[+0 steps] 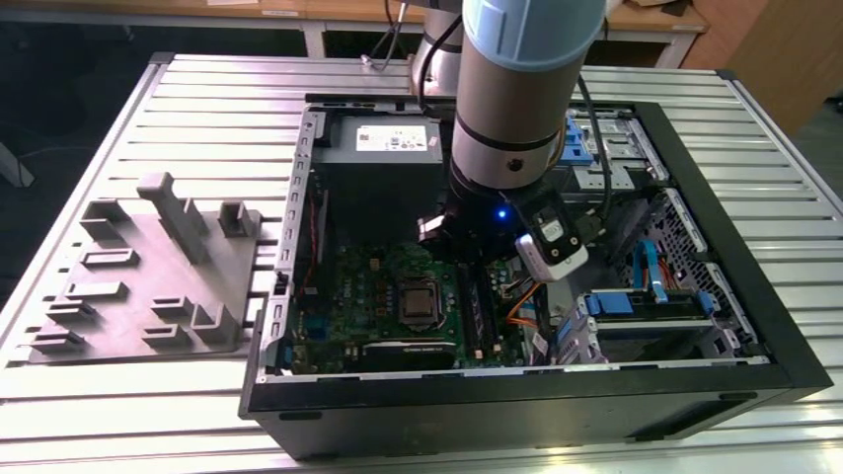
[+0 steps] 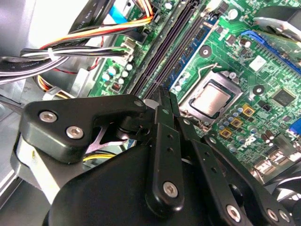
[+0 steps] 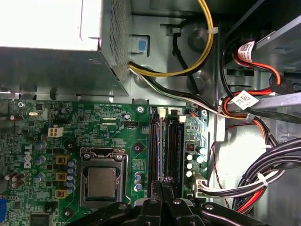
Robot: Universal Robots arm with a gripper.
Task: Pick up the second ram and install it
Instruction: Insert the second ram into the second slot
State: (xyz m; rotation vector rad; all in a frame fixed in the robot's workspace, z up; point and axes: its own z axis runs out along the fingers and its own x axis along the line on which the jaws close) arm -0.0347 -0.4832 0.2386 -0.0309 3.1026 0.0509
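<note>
A ram [image 2: 190, 56] with a blue-green board stands in the memory slot nearest the processor, and it appears as a dark strip [image 1: 477, 311] in the exterior view and as a thin strip [image 3: 159, 150] in the first wrist view. My gripper [image 2: 168, 96] is down inside the open computer case, shut, its thin black fingertips pressed together. The gripper's tips [image 3: 167, 181] sit right over one end of the slot row. Whether they touch the ram I cannot tell. Nothing visible is held between them.
The green motherboard [image 3: 94, 122] carries a bare processor in its socket [image 3: 101, 182]. The power supply [image 1: 382, 138] sits at the case's far end. Cable bundles [image 3: 263, 179] crowd beside the slots, next to the drive cage [image 1: 646, 296]. A grey fixture tray [image 1: 145, 276] lies at the exterior view's left.
</note>
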